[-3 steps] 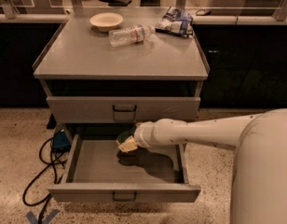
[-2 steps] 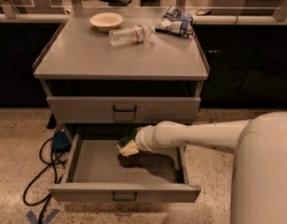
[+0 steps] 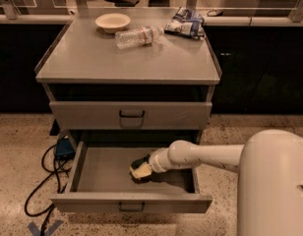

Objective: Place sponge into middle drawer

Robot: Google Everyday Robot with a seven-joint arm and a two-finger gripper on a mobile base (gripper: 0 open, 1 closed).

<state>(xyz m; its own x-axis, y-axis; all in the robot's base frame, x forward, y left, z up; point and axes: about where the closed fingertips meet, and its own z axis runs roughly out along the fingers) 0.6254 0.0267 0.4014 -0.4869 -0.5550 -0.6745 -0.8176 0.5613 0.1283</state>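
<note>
The middle drawer (image 3: 92, 168) is pulled open below a closed drawer (image 3: 82, 116). My gripper (image 3: 143, 167) reaches into it from the right at the end of the white arm (image 3: 205, 156). It is shut on the sponge (image 3: 138, 172), whose pale yellow foam shows at the tip with a dark layer above. The sponge is low inside the drawer, near its floor, about mid-width. I cannot tell whether it touches the floor.
On the cabinet top (image 3: 92, 58) lie a pale bowl (image 3: 112, 21), a clear plastic bottle (image 3: 139, 36) on its side and a blue-and-white snack bag (image 3: 186, 22). A blue box with black cables (image 3: 62, 149) sits on the floor at the left. My white body (image 3: 274, 186) fills the lower right.
My gripper has moved down and slightly toward the drawer's front with the sponge in it. The drawer has stayed open.
</note>
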